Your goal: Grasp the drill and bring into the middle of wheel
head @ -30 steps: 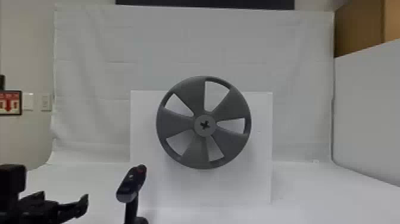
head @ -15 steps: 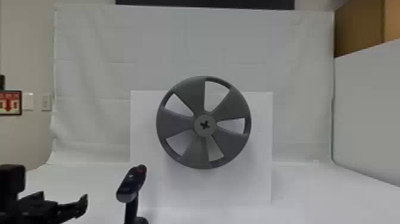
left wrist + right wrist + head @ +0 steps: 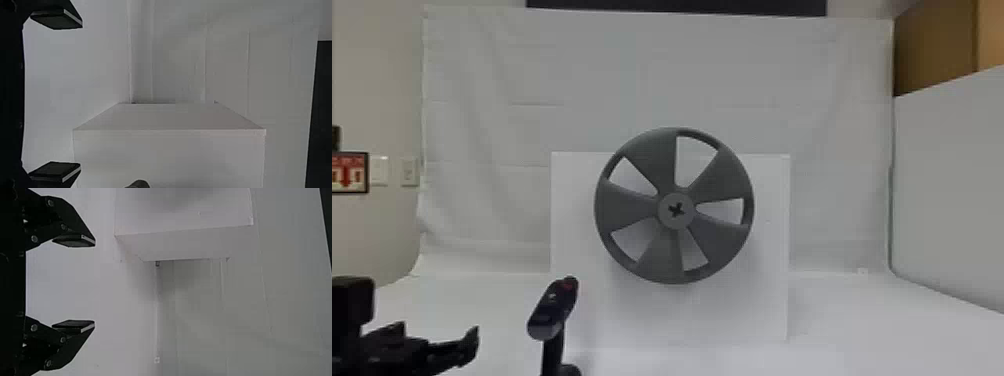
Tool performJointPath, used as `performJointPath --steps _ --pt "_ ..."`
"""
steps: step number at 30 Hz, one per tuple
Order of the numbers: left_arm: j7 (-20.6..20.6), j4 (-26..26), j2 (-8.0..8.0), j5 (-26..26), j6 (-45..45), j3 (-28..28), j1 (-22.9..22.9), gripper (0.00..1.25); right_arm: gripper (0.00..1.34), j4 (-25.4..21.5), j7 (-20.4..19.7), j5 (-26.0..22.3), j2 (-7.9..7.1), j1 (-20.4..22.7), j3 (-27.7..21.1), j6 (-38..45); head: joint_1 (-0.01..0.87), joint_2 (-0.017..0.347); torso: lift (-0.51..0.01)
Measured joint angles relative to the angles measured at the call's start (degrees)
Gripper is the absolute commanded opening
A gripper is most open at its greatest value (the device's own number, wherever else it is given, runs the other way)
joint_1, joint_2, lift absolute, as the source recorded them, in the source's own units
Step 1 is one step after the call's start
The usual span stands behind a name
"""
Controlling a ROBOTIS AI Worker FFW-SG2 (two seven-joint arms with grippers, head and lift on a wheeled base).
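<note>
The drill (image 3: 552, 312) is upright to the right of the left gripper (image 3: 439, 332), apart from it. That gripper's fingers are spread wide, as are the right gripper's (image 3: 95, 284). Beyond the drill, the wheel (image 3: 627, 206) faces forward at the white box (image 3: 757, 315).

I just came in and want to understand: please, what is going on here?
Nothing is being handled now. The drill stands upright, with the open left gripper off to its left. The right gripper is open and empty too. The grey wheel faces the robot in front of a white box; the drill is not yet at its middle.
</note>
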Motion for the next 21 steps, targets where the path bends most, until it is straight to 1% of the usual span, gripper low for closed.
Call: performJointPath --steps 21 --pt "0.0 0.0 0.00 -0.3 0.0 -0.2 0.0 1.25 0.81 0.0 0.0 -0.2 -0.08 -0.1 0.0 0.0 0.000 0.000 -0.406"
